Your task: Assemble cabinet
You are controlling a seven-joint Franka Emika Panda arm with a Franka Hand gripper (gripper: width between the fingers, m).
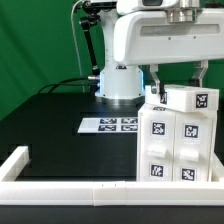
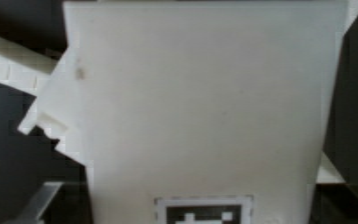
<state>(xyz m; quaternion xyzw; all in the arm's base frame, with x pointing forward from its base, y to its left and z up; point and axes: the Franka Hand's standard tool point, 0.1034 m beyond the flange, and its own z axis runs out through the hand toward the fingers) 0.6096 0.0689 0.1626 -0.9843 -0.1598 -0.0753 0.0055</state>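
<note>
The cabinet body [image 1: 178,145] stands upright at the exterior view's right, a tall white box with several square tags on its front. A smaller white block [image 1: 192,99] with two tags sits on its top. My gripper [image 1: 180,86] hangs straight above, one finger on each side of that block, shut on it. In the wrist view the block [image 2: 194,100] fills the picture, one of its tags at the edge between my gripper's [image 2: 190,205] dark fingers [image 2: 41,202]. A jagged white edge [image 2: 43,105] of another part shows beside it.
The marker board [image 1: 108,124] lies flat on the black table in front of the robot base [image 1: 120,82]. A long low white rail [image 1: 70,190] runs along the table's near edge and turns up the exterior view's left side. A green curtain stands behind.
</note>
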